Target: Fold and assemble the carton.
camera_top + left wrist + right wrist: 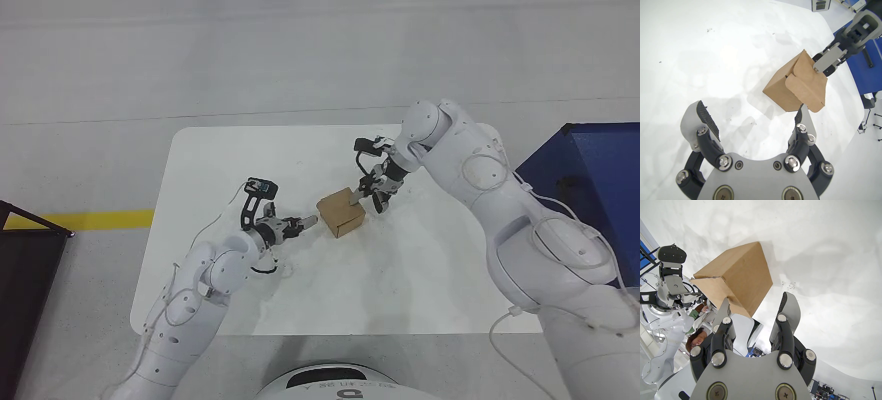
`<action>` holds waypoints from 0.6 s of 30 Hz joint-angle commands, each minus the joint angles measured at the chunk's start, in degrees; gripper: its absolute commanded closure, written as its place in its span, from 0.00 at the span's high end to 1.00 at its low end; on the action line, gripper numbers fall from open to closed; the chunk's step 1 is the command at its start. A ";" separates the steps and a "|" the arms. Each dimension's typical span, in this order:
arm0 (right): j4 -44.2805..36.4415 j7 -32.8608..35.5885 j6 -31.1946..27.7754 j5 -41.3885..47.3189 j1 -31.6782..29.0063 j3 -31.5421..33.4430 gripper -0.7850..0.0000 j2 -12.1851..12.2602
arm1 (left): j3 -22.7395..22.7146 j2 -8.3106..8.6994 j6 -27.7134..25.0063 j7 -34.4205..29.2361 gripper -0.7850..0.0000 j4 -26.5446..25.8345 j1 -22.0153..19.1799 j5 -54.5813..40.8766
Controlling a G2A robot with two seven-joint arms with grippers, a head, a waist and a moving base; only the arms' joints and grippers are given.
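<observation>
- The left gripper (751, 111) is spread wide and holds nothing. One fingertip (804, 117) is just short of the low corner of the carton's loose flap (806, 89). The other pad (706, 115) hangs well apart from it over the bare table (715, 47).
- Just past that fingertip the carton (780, 91) sits on the table between the two grippers. Its body is squared up. The top end is covered only loosely by the tabbed flap, which stands off the box with a gap along the top.
- The step in hand looks to be closing this end by pressing the flap flat and tucking its tab into the gap.
- To do it well, I would contact the flap near its middle with the flat of the finger, not at the corner, since a corner push would likely bend the card or swing the box round.
- The push should be slow and straight down, with the tab lined up on the gap before it goes in.
- On the far side, the right gripper (755, 299) is also open and empty. One finger (724, 309) rests against the carton's upper edge, and the other is clear to one side.
- That finger reads as the backstop. The box looks light and would probably slide if the brace gave way.
</observation>
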 commanded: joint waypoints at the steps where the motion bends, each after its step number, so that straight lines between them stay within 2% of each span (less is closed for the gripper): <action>1: -0.11 -0.10 -0.02 -0.24 -0.05 0.00 0.66 -0.09 | 0.88 -0.12 0.33 -0.36 1.00 0.11 -0.53 0.27; 4: -0.83 0.00 -0.22 -0.73 -0.34 -0.11 0.67 -0.22 | 2.10 -0.34 1.13 -0.68 1.00 0.79 -1.57 0.64; 6: -1.19 0.42 -0.44 -0.76 -0.52 -0.06 0.73 -0.26 | 2.69 -0.46 1.49 -0.70 1.00 1.21 -2.14 0.62; 8: -1.33 1.10 -0.59 -0.27 -0.62 0.20 0.89 -0.32 | 2.99 -0.53 1.74 -0.56 1.00 1.44 -2.51 0.71; 18: -0.07 1.48 -2.46 2.18 -0.56 1.26 0.85 -0.62 | 2.00 -0.33 1.29 0.39 1.00 1.21 -2.05 0.06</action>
